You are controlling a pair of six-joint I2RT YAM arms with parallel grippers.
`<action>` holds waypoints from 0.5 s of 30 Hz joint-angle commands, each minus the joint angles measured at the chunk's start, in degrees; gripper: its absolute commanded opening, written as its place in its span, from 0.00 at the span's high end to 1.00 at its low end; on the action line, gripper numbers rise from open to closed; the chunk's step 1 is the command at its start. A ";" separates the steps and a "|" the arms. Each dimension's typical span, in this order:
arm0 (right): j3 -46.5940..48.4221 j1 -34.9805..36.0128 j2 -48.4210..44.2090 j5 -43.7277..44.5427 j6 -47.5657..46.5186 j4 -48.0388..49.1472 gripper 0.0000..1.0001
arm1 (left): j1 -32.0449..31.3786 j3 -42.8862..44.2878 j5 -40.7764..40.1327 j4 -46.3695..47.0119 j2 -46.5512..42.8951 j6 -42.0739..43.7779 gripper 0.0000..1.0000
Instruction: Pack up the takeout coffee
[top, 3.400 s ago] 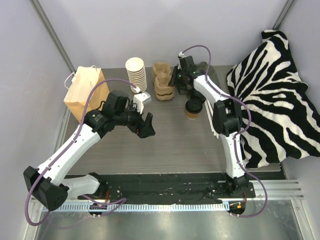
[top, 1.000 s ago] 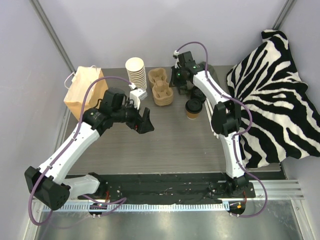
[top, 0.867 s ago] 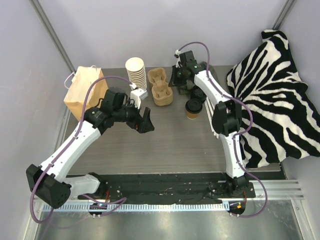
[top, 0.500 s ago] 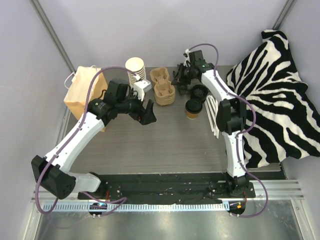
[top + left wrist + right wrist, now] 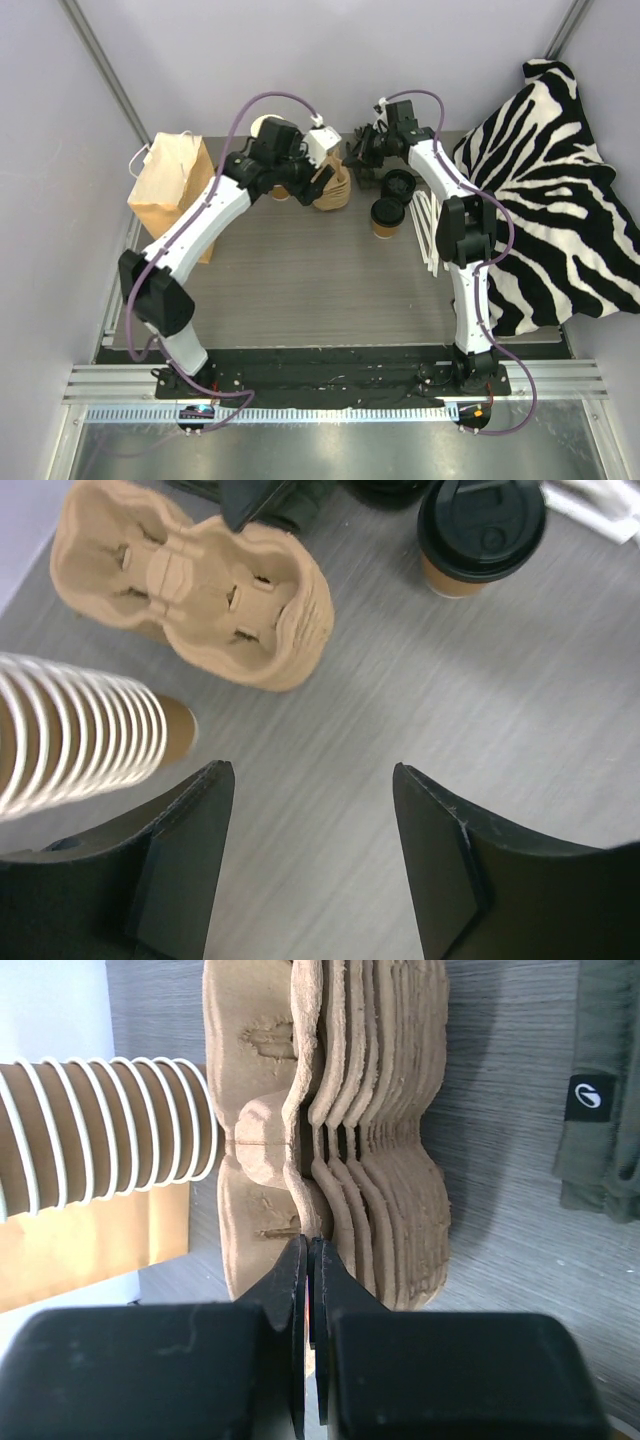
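Swinging from mid-table to the back, the left gripper [image 5: 310,780] is hovering open between the cup stack [image 5: 80,730] and the carriers [image 5: 200,590]. The right gripper [image 5: 305,1250] is staying closed against the carriers' rim; whether it is pinching a layer cannot be told. The coffee [image 5: 385,215] is standing lidded and untouched beside the carriers, well apart from the bag [image 5: 170,185]. Packing appears to be only beginning.

takeout coffee [image 5: 386,214], small brown paper cup, black lid on, upright on table [image 5: 330,270]
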 commanded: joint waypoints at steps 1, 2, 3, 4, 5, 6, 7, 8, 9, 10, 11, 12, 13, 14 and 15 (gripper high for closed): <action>0.01 -0.42 -3.33 -1.78 2.33 3.81 0.99 | -2.53 5.30 -4.70 -0.70 4.54 9.12 0.31; -0.34 -0.50 -3.33 -2.13 2.59 4.08 0.99 | -2.79 5.83 -4.69 -0.62 6.03 10.95 0.30; -0.61 -0.50 -3.33 -2.30 2.95 4.25 0.99 | -3.40 5.74 -5.39 0.86 6.74 11.58 0.30; -0.87 -0.59 -3.41 -2.48 3.12 4.43 0.99 | -3.58 5.57 -5.75 1.75 7.35 12.11 0.29; -1.13 -0.68 -3.41 -2.74 3.65 4.78 0.99 | -3.85 5.48 -5.75 2.63 8.58 12.81 0.29; -1.31 -0.85 -3.33 -3.09 3.91 5.04 0.99 | -3.94 5.39 -6.10 4.20 9.11 12.99 0.29; -1.40 -0.94 -3.24 -3.27 4.09 5.04 0.99 | -4.11 5.48 -6.80 5.00 9.73 13.34 0.29; -1.49 -0.94 -3.24 -3.45 4.35 5.22 0.99 | -4.37 5.31 -6.98 5.79 10.69 14.13 0.30; -1.49 -1.12 -3.24 -3.62 4.53 5.39 0.99 | -4.55 5.30 -7.24 7.10 11.22 14.48 0.30; -1.57 -1.12 -3.32 -3.80 4.62 5.40 0.99 | -4.73 5.39 -7.59 7.55 11.75 14.66 0.32; -1.58 -1.21 -3.15 -3.89 4.79 5.48 0.99 | -4.99 5.31 -7.68 8.78 12.54 15.18 0.33; -1.58 -1.29 -3.15 -3.97 4.88 5.48 0.99 | -4.99 5.30 -7.94 9.48 13.07 15.63 0.35; -1.58 -1.38 -3.06 -4.15 4.97 5.66 0.99 | -5.08 5.22 -8.38 10.01 13.42 15.98 0.36; -1.49 -1.47 -3.06 -4.24 5.23 5.66 0.99 | -5.17 5.22 -8.56 11.32 13.86 16.07 0.37; -1.57 -1.47 -2.98 -4.33 5.23 5.75 0.99 | -5.17 5.39 -8.91 11.86 14.73 16.33 0.40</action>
